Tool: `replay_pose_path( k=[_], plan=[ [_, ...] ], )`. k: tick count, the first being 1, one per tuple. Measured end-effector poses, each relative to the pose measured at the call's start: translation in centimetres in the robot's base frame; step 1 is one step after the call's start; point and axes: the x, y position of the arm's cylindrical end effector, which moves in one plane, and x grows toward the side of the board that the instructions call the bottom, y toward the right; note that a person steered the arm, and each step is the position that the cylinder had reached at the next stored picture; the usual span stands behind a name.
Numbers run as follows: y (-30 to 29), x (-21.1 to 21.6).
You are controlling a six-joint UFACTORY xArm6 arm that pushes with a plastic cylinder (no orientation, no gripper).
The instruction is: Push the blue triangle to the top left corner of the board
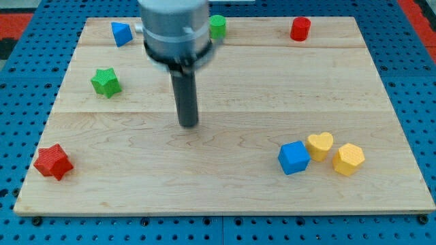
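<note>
The blue triangle (121, 33) lies near the top left corner of the wooden board (225, 184), a little in from its left edge. My tip (188, 124) rests on the board near the middle, well below and to the right of the blue triangle and apart from every block. The rod hangs from the grey arm head at the view's top.
A green star (105, 82) lies at the left, a red star (53, 162) at the bottom left. A green block (217, 26) and a red cylinder (300, 28) sit along the top. A blue cube (293, 157), a yellow heart (319, 145) and a yellow hexagon (348, 158) cluster at the lower right.
</note>
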Motion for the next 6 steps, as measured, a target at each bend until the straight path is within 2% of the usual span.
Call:
replay_pose_path(
  k=[1,2,3,5,6],
  plan=[
    [-4.5,-9.7],
    [-11.4,-18.0],
    [-16.0,-22.8],
    [-15.9,-24.2],
    [-21.9,-23.1]
  ],
)
